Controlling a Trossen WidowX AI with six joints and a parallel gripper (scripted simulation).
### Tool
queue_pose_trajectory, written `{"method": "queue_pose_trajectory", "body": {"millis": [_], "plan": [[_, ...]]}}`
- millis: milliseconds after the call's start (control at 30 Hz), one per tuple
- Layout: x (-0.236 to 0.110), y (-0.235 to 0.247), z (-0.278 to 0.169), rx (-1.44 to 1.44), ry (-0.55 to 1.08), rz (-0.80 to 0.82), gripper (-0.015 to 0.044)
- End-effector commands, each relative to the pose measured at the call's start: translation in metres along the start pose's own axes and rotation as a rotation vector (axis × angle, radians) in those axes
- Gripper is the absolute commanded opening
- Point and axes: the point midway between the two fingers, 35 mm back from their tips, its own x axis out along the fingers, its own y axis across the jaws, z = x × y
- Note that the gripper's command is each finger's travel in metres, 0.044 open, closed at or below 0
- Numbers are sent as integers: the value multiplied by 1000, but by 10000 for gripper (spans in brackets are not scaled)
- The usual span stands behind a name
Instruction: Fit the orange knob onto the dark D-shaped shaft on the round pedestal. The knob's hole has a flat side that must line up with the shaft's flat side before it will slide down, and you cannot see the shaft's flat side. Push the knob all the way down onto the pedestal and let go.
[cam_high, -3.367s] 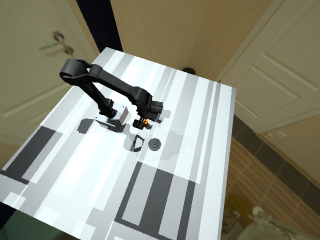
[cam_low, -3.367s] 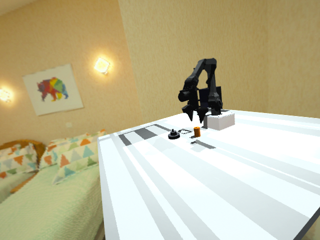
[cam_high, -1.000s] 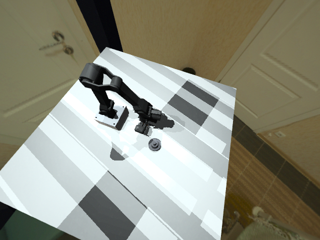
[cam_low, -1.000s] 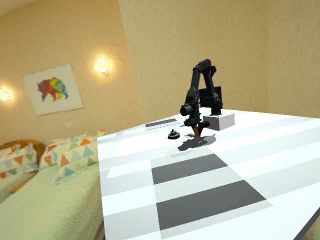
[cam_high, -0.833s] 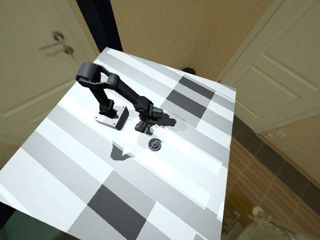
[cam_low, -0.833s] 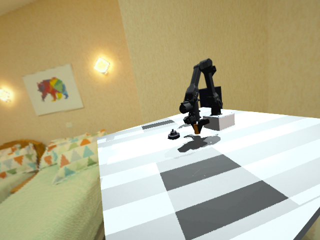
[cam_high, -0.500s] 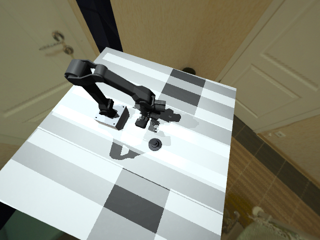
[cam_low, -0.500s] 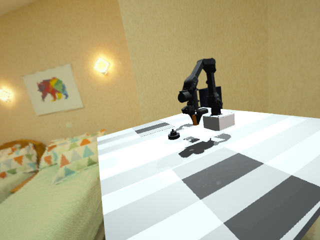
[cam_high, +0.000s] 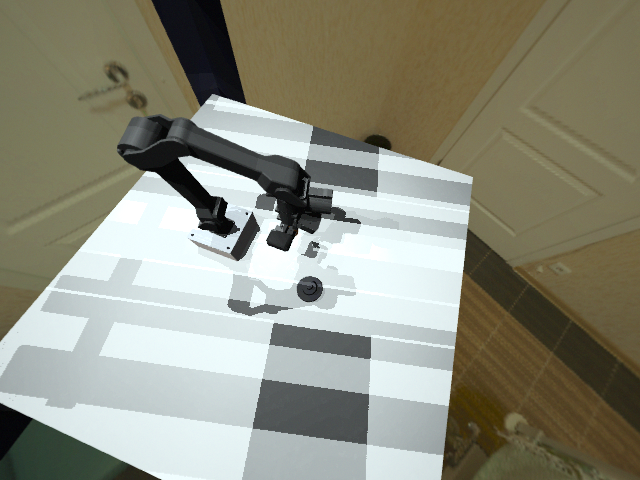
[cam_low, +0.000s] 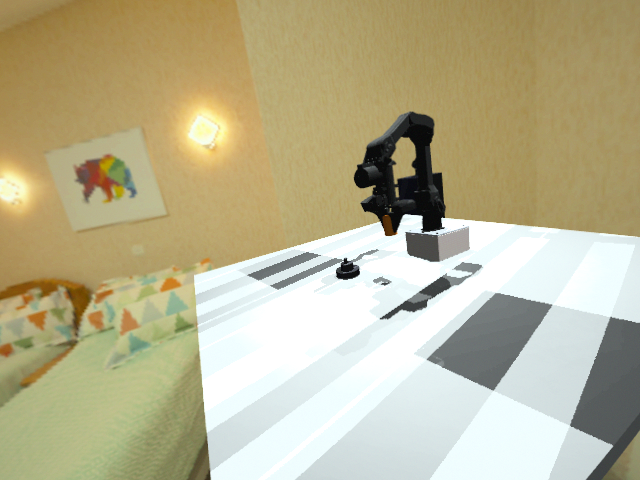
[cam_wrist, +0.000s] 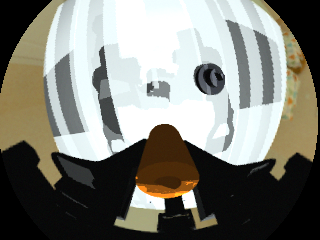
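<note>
My gripper (cam_high: 282, 238) (cam_low: 388, 225) (cam_wrist: 164, 143) is shut on the orange knob (cam_low: 388, 225) (cam_wrist: 166, 162) and holds it in the air above the table (cam_high: 155, 372). In the top view the fingers hide the knob. The round dark pedestal (cam_high: 309, 288) (cam_low: 346, 270) (cam_wrist: 210, 78) stands on the table with the short dark shaft (cam_high: 310, 283) (cam_low: 345, 261) upright at its centre. It is apart from the knob, ahead and to the right in the wrist view. The shaft's flat side does not show.
The arm's grey base block (cam_high: 227, 240) (cam_low: 438, 243) sits on the table behind the gripper. The table edge drops off to a bed (cam_low: 93, 408) on one side and to floor (cam_high: 527, 372) on the other.
</note>
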Motion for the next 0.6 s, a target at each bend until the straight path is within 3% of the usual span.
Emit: {"method": "queue_pose_trajectory", "body": {"millis": [0, 567], "plan": [[-1, -5, 10, 0, -10, 5, 0], [9, -34, 46, 1, -13, 3, 0]]}}
